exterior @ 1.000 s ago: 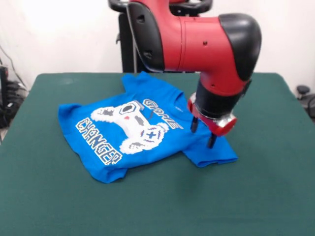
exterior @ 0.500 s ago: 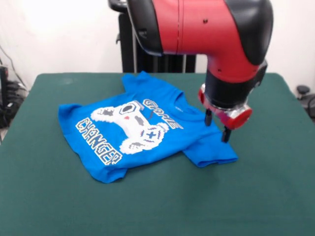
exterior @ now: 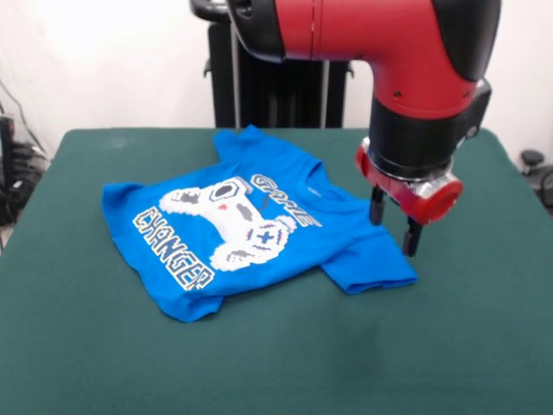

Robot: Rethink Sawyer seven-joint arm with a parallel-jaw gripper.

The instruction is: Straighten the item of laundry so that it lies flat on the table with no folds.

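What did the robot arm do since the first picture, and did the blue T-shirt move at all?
The gripper lifted off the sleeve end of the T-shirt and slid toward the picture's right, ending open, just past the sleeve's edge and holding nothing. The T-shirt stayed put on the green table, with the same shape and the same folds.

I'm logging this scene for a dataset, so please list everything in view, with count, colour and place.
Short-sleeved cotton T-shirt: one, bright blue with white game controller print and "GAME CHANGER" lettering, spread on the table left of centre, hem at the near left edge rumpled.
Large rectangular felt-topped table: one, dark green, filling the lower picture.
Dark cables: a bundle, black, beside the table's left edge.
Robot arm: one, red and black, coming down from above at the right.
Gripper: one, black fingers spread open, hanging over the shirt's right sleeve edge, holding nothing.
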